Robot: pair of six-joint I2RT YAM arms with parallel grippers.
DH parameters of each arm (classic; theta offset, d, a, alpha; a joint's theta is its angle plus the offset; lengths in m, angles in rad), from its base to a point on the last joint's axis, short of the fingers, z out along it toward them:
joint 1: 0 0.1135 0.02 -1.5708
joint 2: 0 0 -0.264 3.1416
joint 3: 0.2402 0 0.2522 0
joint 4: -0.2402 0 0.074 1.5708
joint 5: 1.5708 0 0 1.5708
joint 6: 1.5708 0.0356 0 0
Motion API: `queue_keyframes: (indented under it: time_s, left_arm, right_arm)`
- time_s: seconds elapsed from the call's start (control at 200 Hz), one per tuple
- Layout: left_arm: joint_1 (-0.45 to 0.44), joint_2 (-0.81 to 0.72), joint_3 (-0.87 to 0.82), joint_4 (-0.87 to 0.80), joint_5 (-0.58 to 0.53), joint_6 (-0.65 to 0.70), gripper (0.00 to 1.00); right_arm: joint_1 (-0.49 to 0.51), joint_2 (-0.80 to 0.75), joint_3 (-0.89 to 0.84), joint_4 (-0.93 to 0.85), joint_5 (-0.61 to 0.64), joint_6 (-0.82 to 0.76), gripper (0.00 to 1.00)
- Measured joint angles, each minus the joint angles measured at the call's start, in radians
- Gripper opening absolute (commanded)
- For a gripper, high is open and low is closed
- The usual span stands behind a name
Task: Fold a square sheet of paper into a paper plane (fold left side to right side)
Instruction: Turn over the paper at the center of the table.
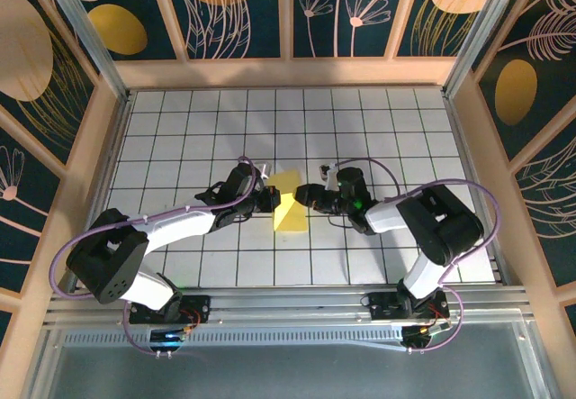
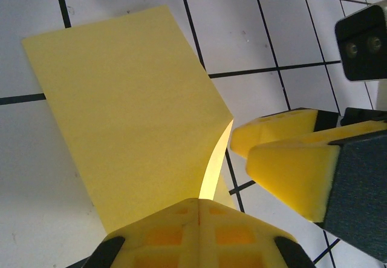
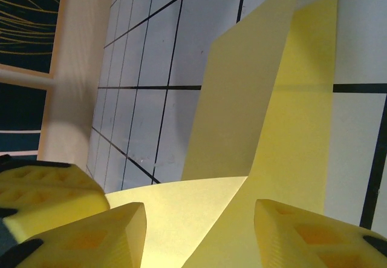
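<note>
Pinching square sheet of paper (image 1: 290,208): left gripper (image 2: 198,204); right gripper (image 3: 199,212) open beside it.

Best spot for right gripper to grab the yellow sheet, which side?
The raised flap of the square sheet of paper, from the right: it curls off the tiles and stands just in front of the open right gripper; the rest lies flat.

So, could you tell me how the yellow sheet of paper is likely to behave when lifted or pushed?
Probably floppy: the square sheet of paper curls up where the left pincer pinches its edge. Likely very light: a flap stands raised in front of the open right pincer. Pushed, it would probably buckle rather than slide whole.
</note>
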Motion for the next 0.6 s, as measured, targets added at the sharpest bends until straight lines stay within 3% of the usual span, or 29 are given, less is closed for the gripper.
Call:
queue_keyframes:
  time_s: [0.596]
  left_arm:
    - [0.0, 0.05, -0.001, 0.003, -0.02, -0.015, 0.01]
  right_arm:
    - [0.003, 0.114, 0.039, 0.121, -0.011, 0.078, 0.47]
